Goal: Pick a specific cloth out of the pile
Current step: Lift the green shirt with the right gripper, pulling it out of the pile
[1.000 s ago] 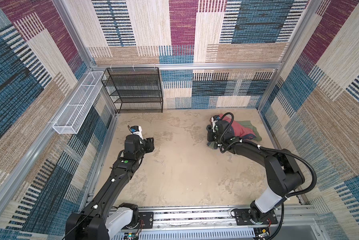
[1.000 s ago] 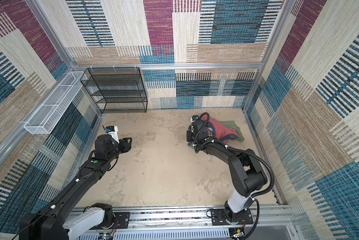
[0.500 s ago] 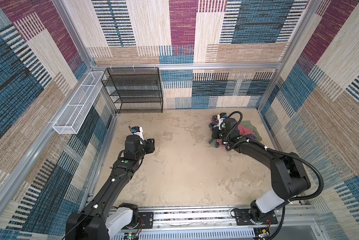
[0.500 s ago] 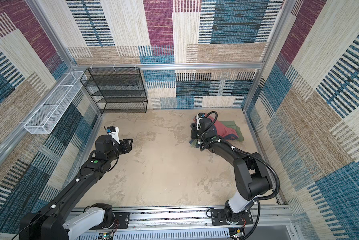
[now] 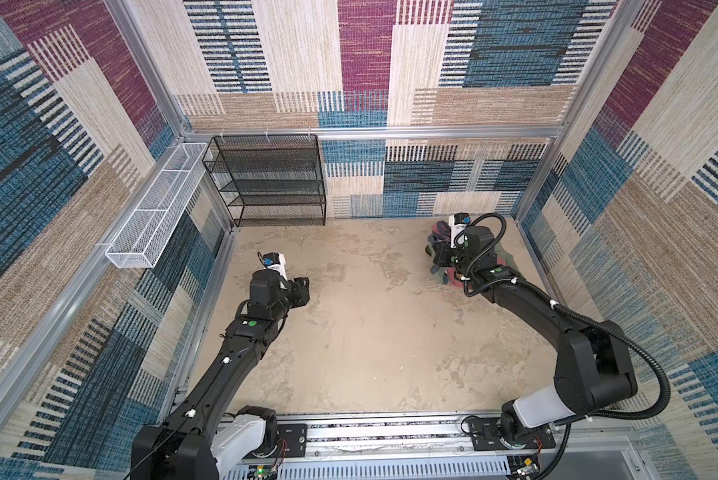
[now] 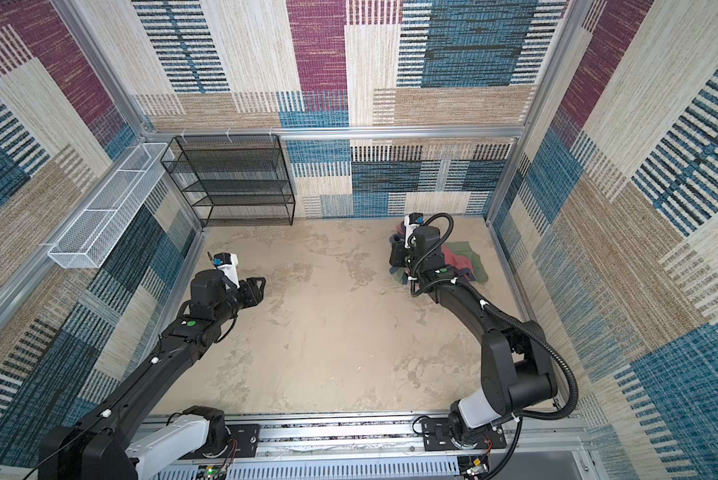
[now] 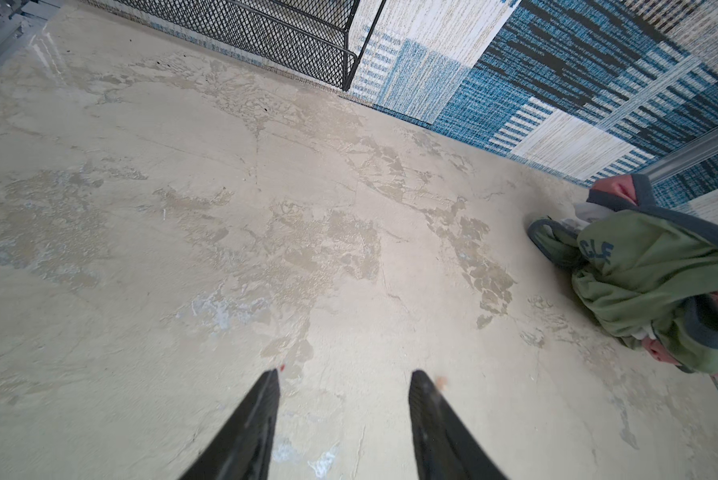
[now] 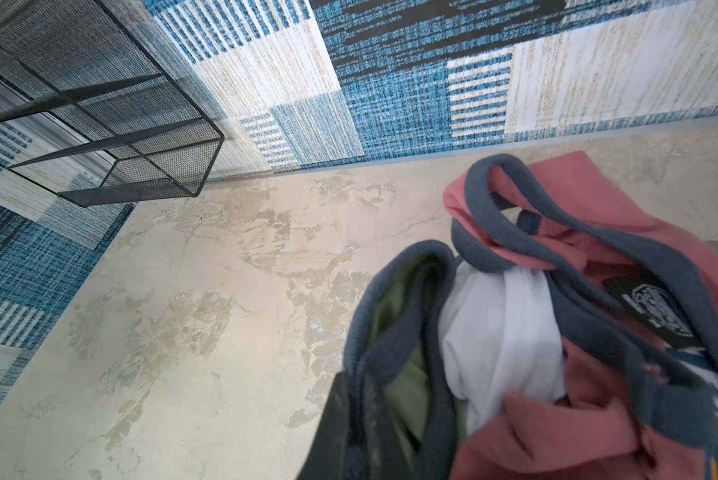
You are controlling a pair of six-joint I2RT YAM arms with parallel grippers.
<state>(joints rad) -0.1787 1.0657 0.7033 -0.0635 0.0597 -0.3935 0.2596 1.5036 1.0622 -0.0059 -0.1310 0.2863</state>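
Note:
The pile [image 5: 439, 232] lies at the back right of the floor, next to the wall corner. It holds a salmon-red garment [image 8: 598, 216] with navy trim, a white garment [image 8: 498, 332] and the olive-green cloth [image 8: 407, 386]. My right gripper [image 8: 361, 403] is shut on the cloth's grey-blue trim, which loops up from its fingers. In both top views the right gripper [image 6: 395, 254] sits at the pile's left edge, and olive fabric [image 6: 469, 255] spreads to its right. In the left wrist view the cloth [image 7: 639, 282] is bunched up. My left gripper [image 7: 345, 378] hangs open and empty over bare floor, far to the left [image 5: 303, 286].
A black mesh shelf [image 5: 274, 178] stands against the back wall at the left. A white wire basket [image 5: 158, 208] hangs on the left wall. The back wall and the right wall's corner post [image 5: 531, 183] stand close to the pile.
My right gripper has moved right and toward the back wall, still shut on the cloth's trim, and has lifted the cloth's held edge. The left arm has not moved.

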